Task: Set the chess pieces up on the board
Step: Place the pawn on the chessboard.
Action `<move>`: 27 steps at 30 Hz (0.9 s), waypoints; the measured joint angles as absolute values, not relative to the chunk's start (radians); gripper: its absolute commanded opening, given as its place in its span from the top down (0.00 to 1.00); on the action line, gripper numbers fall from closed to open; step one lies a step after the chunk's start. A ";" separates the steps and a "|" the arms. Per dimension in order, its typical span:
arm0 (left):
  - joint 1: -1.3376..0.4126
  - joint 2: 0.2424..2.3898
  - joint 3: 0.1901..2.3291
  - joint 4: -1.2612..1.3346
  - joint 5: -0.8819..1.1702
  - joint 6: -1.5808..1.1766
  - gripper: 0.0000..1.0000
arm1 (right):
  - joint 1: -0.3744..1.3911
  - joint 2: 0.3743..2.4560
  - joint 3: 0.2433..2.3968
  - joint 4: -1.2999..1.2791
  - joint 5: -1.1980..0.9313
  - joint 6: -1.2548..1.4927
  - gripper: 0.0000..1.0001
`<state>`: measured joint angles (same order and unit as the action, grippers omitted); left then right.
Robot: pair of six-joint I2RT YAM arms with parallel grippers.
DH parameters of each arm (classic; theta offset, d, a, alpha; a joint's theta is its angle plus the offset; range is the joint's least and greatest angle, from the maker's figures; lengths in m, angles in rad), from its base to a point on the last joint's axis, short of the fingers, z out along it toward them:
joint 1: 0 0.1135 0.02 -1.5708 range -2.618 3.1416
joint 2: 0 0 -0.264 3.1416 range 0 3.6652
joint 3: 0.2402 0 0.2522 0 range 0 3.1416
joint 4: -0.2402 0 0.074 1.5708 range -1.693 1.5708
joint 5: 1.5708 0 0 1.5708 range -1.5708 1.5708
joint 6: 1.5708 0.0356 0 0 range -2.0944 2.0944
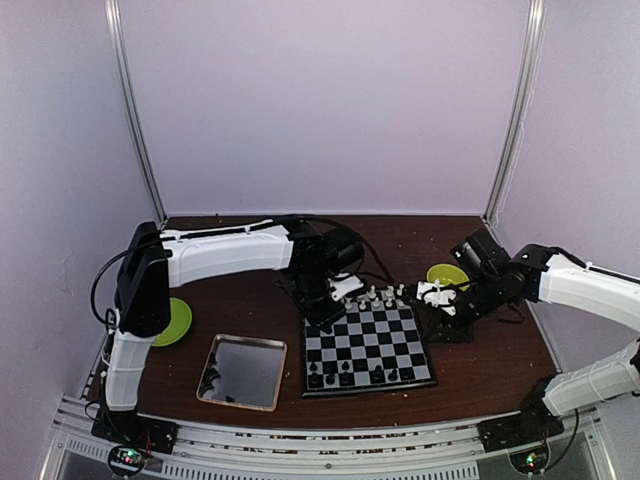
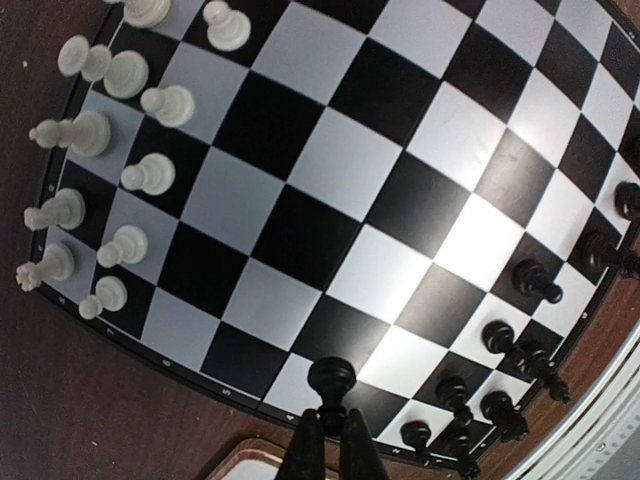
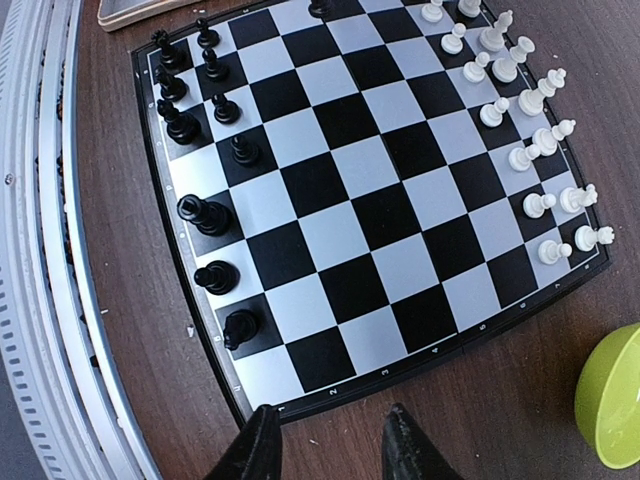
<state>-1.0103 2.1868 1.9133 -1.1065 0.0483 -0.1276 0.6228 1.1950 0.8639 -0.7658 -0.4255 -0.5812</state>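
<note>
The board (image 1: 368,348) lies at mid-table. White pieces (image 1: 375,296) line its far edge and black pieces (image 1: 345,375) its near edge. My left gripper (image 1: 325,308) hovers over the board's far left corner. In the left wrist view it (image 2: 330,440) is shut on a black pawn (image 2: 331,385), held above the board's (image 2: 300,230) left rim, with white pieces (image 2: 125,185) and black pieces (image 2: 500,345) in rows. My right gripper (image 1: 440,295) is open and empty beside the board's right edge. In the right wrist view it (image 3: 325,440) hangs over the wood just off the board (image 3: 370,200).
A shiny metal tray (image 1: 242,371) lies left of the board; its corner shows in the right wrist view (image 3: 140,12). A green dish (image 1: 172,321) sits at far left and another (image 1: 447,275) behind the right gripper, also in the right wrist view (image 3: 612,400). The table's front rail (image 3: 40,250) runs close by.
</note>
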 measured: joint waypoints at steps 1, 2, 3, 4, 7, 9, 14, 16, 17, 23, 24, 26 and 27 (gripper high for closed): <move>-1.014 2.193 1.927 -1.108 0.052 -0.125 1.00 | 0.623 1.195 0.864 -0.766 -0.425 -0.581 0.65; -1.018 2.201 1.942 -1.109 0.058 -0.123 1.00 | 0.623 1.195 0.864 -0.766 -0.425 -0.581 0.65; -1.021 2.209 1.954 -1.108 0.062 -0.121 1.00 | 0.623 1.195 0.864 -0.766 -0.424 -0.581 0.65; -1.024 2.219 1.966 -1.108 0.066 -0.120 1.00 | 0.623 1.195 0.864 -0.766 -0.424 -0.581 0.65; -1.034 2.257 1.994 -1.107 0.079 -0.117 1.00 | 0.623 1.195 0.864 -0.766 -0.423 -0.581 0.65; -1.037 2.271 1.998 -1.110 0.086 -0.117 1.00 | 0.623 1.195 0.864 -0.766 -0.422 -0.581 0.65; -1.050 2.316 2.024 -1.111 0.104 -0.117 0.89 | 0.623 1.195 0.864 -0.766 -0.422 -0.581 0.65; -1.056 2.322 2.026 -1.112 0.110 -0.117 0.77 | 0.623 1.195 0.864 -0.766 -0.422 -0.581 0.65; -1.058 2.322 2.030 -1.114 0.110 -0.113 0.74 | 0.623 1.195 0.864 -0.766 -0.422 -0.581 0.65; -1.055 2.313 2.056 -1.132 0.101 -0.109 0.71 | 0.623 1.188 0.864 -0.767 -0.424 -0.581 0.64; -1.052 2.304 2.056 -1.137 0.094 -0.105 0.71 | 0.623 1.185 0.865 -0.767 -0.426 -0.581 0.64; -1.036 2.270 2.055 -1.153 0.075 -0.098 0.71 | 0.628 1.184 0.876 -0.775 -0.429 -0.582 0.63; -1.021 2.242 2.053 -1.160 0.060 -0.095 0.71 | 0.635 1.186 0.887 -0.778 -0.428 -0.583 0.63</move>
<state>-1.0210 2.2421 2.0529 -1.1599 0.0601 -0.0948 0.6350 1.1858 0.8871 -0.7776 -0.4282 -0.5835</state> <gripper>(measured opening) 0.286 0.359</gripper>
